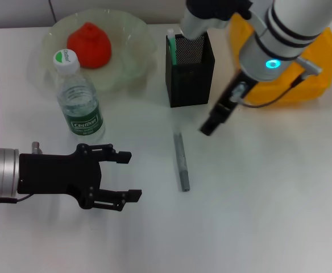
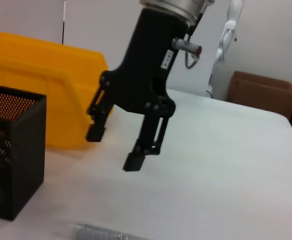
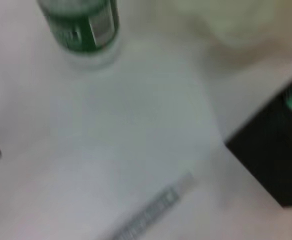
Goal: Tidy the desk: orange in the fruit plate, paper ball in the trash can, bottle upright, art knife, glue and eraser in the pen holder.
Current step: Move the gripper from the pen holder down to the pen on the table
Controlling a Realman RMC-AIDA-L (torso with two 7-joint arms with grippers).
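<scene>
The orange (image 1: 90, 43) is sitting in the pale-green fruit plate (image 1: 129, 57) at the far left of the white counter (image 1: 268, 199). Just in front of the plate, the water bottle (image 1: 78, 99) is standing upright with its green-topped cap on. The black mesh pen holder (image 1: 190, 71) is standing to the right of the plate, with something green and white sticking up inside it. The yellow trash can (image 1: 311, 77) is sitting further right, largely hidden behind the right arm. A slim grey art knife (image 1: 181, 162) is lying flat on the counter in front of the pen holder, apart from it.

The right hand (image 2: 117, 150) is hanging above the counter between the pen holder and the trash can, near the far end of the knife, its fingers spread and gripping nothing. The left hand (image 1: 126, 176) is hovering low at the near left, in front of the bottle, fingers (image 1: 119, 156) also spread apart and empty, pointing toward the knife.
</scene>
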